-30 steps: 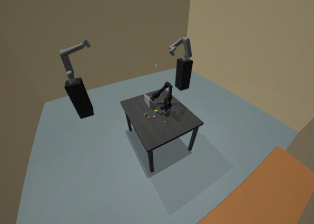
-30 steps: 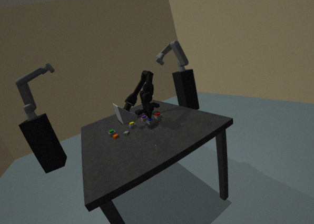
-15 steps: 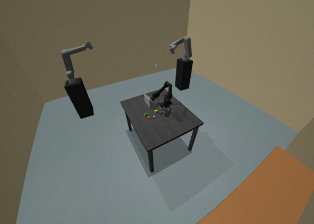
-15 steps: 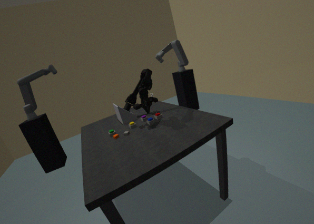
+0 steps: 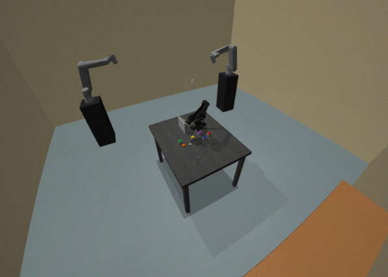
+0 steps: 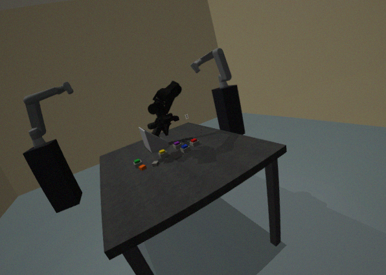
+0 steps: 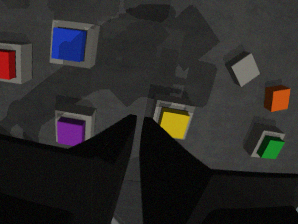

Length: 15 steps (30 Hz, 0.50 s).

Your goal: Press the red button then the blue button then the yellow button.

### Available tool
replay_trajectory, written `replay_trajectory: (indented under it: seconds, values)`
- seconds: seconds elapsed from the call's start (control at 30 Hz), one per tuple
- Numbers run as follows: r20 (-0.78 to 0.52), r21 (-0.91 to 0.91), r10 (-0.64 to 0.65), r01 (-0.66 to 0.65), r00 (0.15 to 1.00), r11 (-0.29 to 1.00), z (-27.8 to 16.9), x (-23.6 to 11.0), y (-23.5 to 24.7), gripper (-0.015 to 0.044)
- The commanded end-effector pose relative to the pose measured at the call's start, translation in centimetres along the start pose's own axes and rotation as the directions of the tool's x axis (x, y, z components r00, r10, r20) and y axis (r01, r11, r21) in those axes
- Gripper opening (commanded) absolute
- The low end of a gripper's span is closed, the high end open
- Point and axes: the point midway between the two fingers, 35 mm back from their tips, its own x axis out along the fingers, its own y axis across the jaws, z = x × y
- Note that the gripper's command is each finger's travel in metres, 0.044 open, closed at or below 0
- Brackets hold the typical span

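On the dark table point(image 5: 213, 162) point(image 6: 181, 195) stand the red button point(image 5: 209, 133) point(image 6: 193, 140) point(image 7: 5, 64), the blue button point(image 5: 204, 137) point(image 6: 184, 146) point(image 7: 69, 44) and the yellow button point(image 5: 193, 137) point(image 6: 162, 151) point(image 7: 174, 124), each on a grey base. My gripper point(image 7: 139, 123) is shut and empty. It hangs above the table with its tips between the yellow button and the purple button point(image 7: 69, 131) point(image 5: 200, 132) point(image 6: 176, 143), touching neither. The black arm point(image 5: 199, 113) point(image 6: 164, 98) is folded back towards its base.
A green button point(image 5: 180, 141) point(image 6: 136, 161) point(image 7: 270, 148), an orange block point(image 5: 183, 145) point(image 6: 142, 167) point(image 7: 277, 99) and a grey block point(image 5: 190, 144) point(image 6: 155, 163) point(image 7: 244, 70) lie left of the yellow button. A white panel point(image 5: 181, 123) point(image 6: 147, 140) leans by the arm's base. Two grey arms on black pedestals point(image 5: 97, 120) point(image 5: 226, 90) stand behind the table.
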Motion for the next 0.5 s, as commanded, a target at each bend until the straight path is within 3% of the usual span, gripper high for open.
replay_trajectory:
  seconds: [0.0, 0.23, 0.37, 0.47]
  values:
    - [-0.017, 0.018, 0.024, -0.024, 1.0, 1.0, -4.1, 0.6, -4.6, 0.002]
    - [-0.017, 0.017, 0.027, -0.026, 1.0, 1.0, -4.5, 1.0, -5.0, 0.002]
    - [-0.016, 0.016, 0.027, -0.027, 0.999, 0.999, -4.5, 5.9, -4.9, 0.002]
    - [-0.016, 0.016, 0.029, -0.029, 0.999, 0.999, -4.6, 6.9, -4.8, 0.002]
